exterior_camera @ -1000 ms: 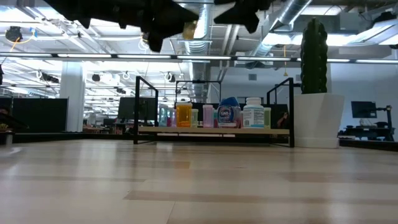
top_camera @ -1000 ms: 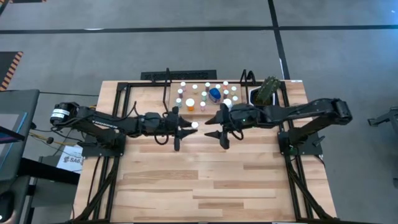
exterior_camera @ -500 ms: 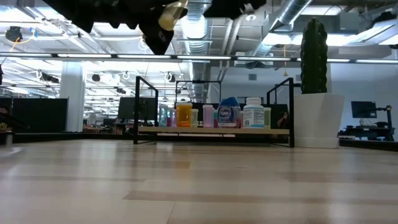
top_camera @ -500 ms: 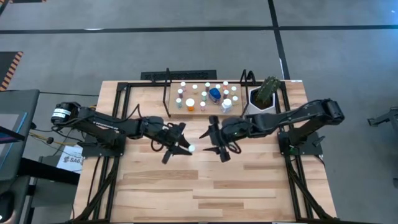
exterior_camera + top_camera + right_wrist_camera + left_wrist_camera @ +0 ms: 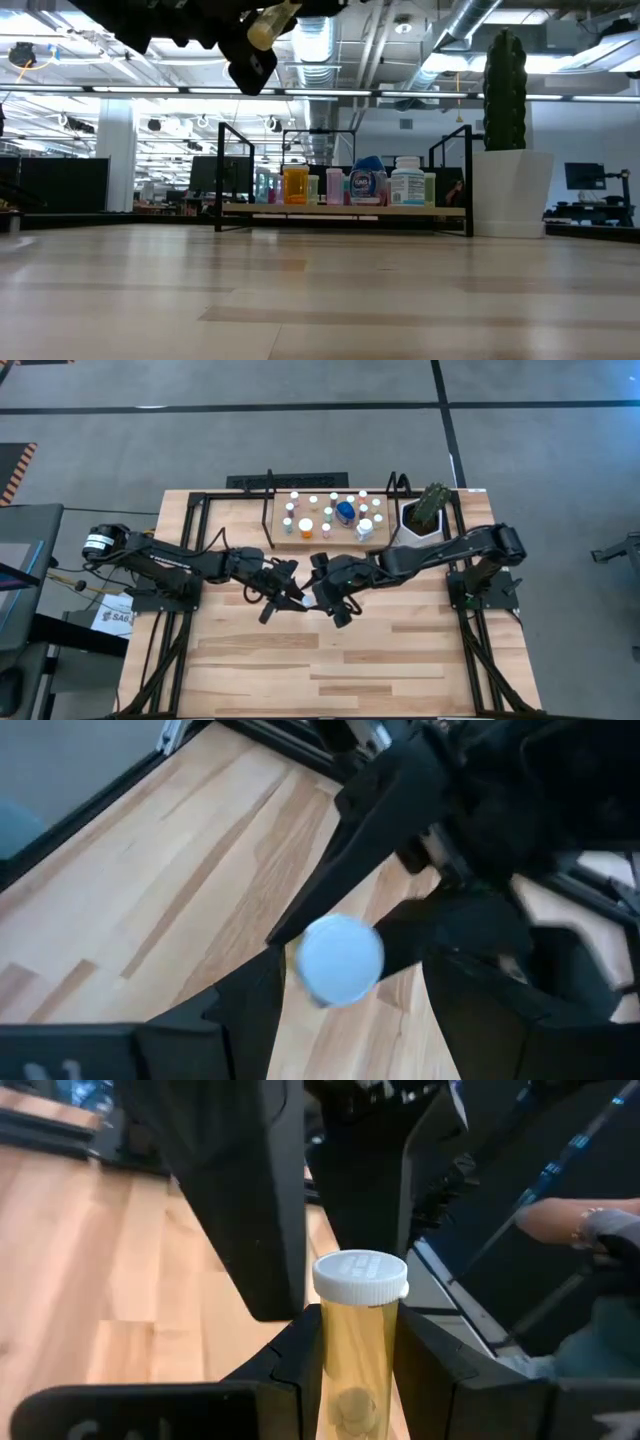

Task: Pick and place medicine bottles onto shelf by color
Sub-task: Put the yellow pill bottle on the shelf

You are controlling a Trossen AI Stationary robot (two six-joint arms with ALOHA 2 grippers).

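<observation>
Handover mid-air: bottle between both grippers.
Left gripper (image 5: pixel 352 1380) clamps yellow bottle (image 5: pixel 358 1342), cap toward right gripper (image 5: pixel 345 990), whose wide jaws straddle it.

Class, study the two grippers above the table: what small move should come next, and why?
Probably the right gripper should close on the yellow bottle's white cap. The left gripper is shut on that yellow bottle, held up off the table, and the right one's open fingers already sit on either side of the cap.
</observation>
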